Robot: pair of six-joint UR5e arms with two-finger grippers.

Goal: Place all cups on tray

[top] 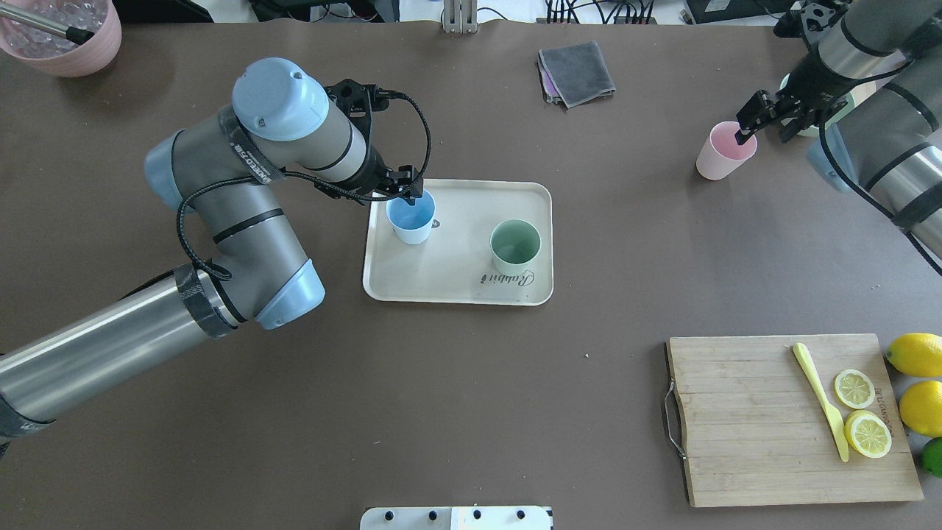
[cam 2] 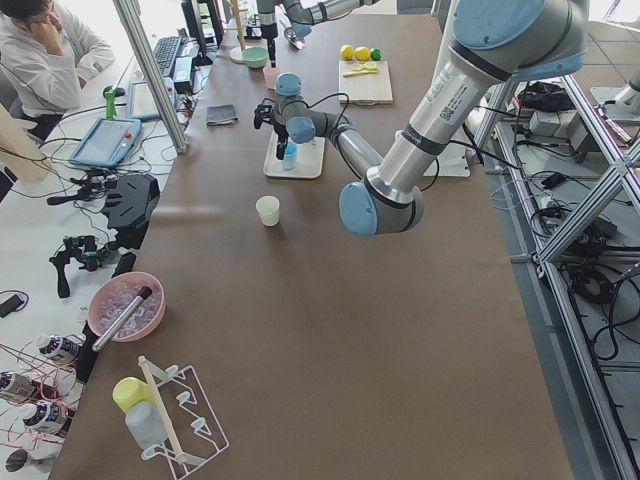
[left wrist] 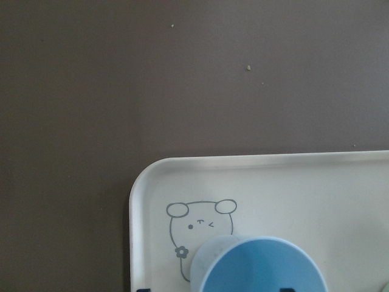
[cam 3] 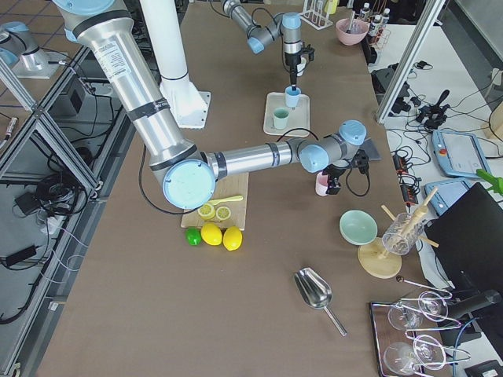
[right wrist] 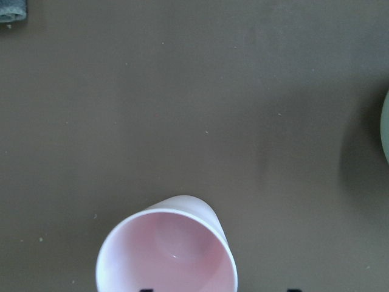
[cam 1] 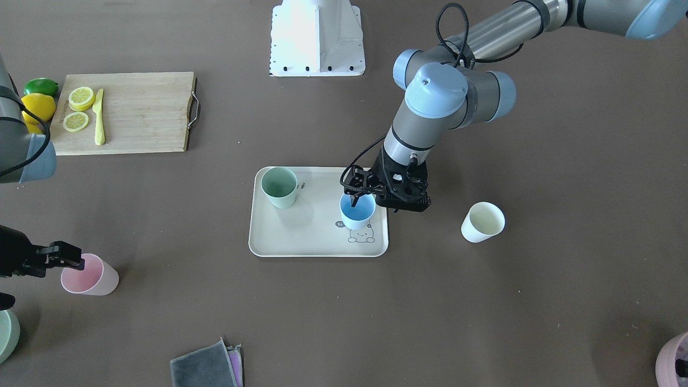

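The left claw (cam 1: pixel 359 198) hung over the near corner of the tray (cam 1: pixel 317 244), one finger inside the blue cup (cam 1: pixel 357 214) and the other outside its wall. In the wrist view the two tips showed far apart, so the claw looked wide and was not pinching the cup. The blue cup stood upright on the tray, partly covering the bunny drawing. It was well apart from the green cup (cam 1: pixel 279 186) at the opposite corner, which probably was meant to leave the middle free for the two cups not yet there. The cream cup (cam 1: pixel 482 221) stood on the desk beside the tray, on the left arm's side, so it was likely that arm's next pick. The pink cup (cam 1: pixel 90 274) stood on the desk far off on the other side. The right claw (cam 1: pixel 72 258) was at its rim, spread wide, with one finger over the mouth and one outside. The cups have no handles and taper, so straddling the thin wall from above is a sensible way to hold them. It calls for a level lift, though, because a one-sided pinch could tip the cup. Two of the four cups were on the tray.
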